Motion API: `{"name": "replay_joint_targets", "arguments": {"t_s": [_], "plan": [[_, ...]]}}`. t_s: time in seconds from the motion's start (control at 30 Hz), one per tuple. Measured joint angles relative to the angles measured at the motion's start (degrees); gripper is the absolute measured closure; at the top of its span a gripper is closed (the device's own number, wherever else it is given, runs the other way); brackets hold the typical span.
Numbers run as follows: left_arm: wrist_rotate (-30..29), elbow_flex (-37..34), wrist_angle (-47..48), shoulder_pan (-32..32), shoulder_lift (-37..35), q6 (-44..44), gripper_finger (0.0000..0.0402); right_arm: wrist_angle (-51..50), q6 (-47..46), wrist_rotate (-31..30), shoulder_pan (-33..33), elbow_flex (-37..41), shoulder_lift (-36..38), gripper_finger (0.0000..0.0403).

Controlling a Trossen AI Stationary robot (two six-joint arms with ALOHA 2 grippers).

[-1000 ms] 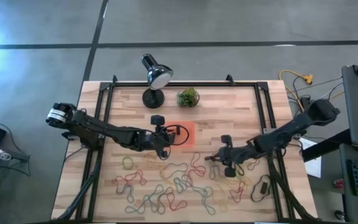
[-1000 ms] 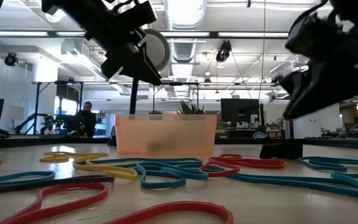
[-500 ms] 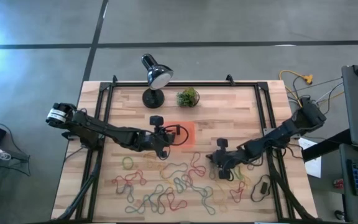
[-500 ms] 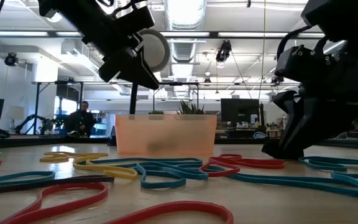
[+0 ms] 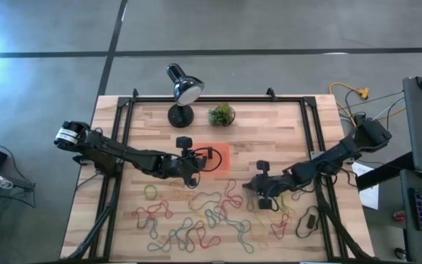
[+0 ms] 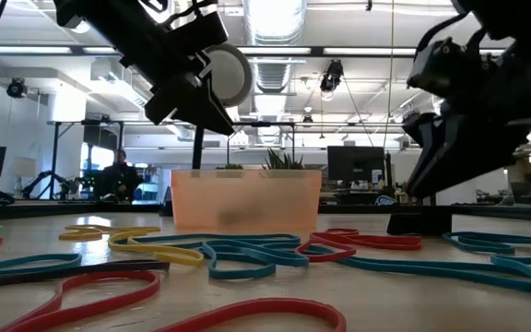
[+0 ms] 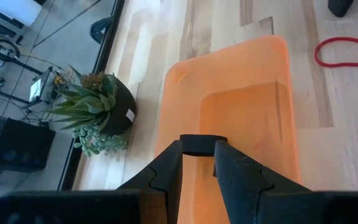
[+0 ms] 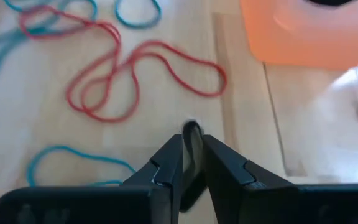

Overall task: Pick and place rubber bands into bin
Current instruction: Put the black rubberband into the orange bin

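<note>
- Left gripper (image 7: 197, 163) empty, hanging over the bin (image 7: 185, 81), inside its rim.
- Right gripper (image 8: 191, 163) empty, hovering above a dark band (image 8: 192, 134) on bare wood just off the bin's corner.
- Remaining rubber bands (image 5: 204, 220) lying scattered toward the table's (image 5: 269, 125) near edge.
- Potted plant (image 5: 221, 114) and lamp (image 5: 183, 92) crowding the far side behind the bin.

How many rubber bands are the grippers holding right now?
0. The left gripper is empty above the bin; a black band is on the table under the empty right gripper, near loose red bands.
</note>
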State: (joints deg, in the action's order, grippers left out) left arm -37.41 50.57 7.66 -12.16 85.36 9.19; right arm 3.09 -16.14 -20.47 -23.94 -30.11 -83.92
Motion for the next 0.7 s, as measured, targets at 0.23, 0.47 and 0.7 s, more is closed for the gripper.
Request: {"name": "replay_joint_targets", "arguments": {"t_s": [0.23,0.47,0.7], "plan": [[-0.02,-0.15,0.06,0.0,0.0,-0.02,0.0322,-0.15,-1.1,0.75,-0.04,0.22,-4.16,0.0346],[-0.02,-0.13,0.11,0.0,0.0,0.0,0.0322,-0.25,-2.18,0.55,-0.04,-0.04,-5.69,0.0351],[-0.02,-0.24,0.22,0.0,0.0,0.0,0.0322,-2.96,3.37,-1.98,-0.05,-2.76,-2.71,0.0392]]}}
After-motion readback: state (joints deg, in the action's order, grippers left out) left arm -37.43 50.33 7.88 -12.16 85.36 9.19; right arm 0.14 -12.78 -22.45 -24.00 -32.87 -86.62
